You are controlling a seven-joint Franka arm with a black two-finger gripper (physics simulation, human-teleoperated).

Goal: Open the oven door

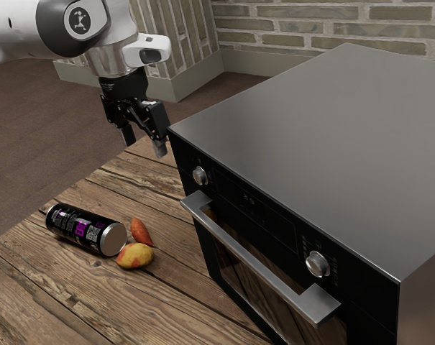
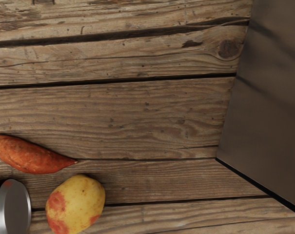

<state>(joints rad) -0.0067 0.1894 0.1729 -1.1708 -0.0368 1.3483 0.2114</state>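
I'm watching the gripper (image 1: 144, 142) hanging just beside the oven's (image 1: 310, 129) near corner, its two fingers standing wide apart and holding nothing. The door (image 1: 239, 277) is sitting shut in the oven's front, below the knobs (image 1: 318, 264), and its handle (image 1: 252, 256) is running along the upper edge, standing off the panel on a bracket at each end. On the table (image 1: 30, 287), the can (image 1: 88, 230), the potato (image 1: 136, 256) and the carrot-like root (image 1: 141, 232) are lying in front of the oven, well apart from the handle.

To my eye the door is promising to be stiff and fairly heavy, a rigid slab of dark glass, probably hinging along its bottom edge and swinging outward and down. The handle is looking like smooth, hard metal, so it isn't going to crush, but fingertips could be slipping along it. I'd be taking it near mid-bar, one finger behind and one in front, clear of the brackets, so the pull is staying even. The hand would then be following an arc rather than a straight line, and the potato and can might be getting in the way as the door is dropping.
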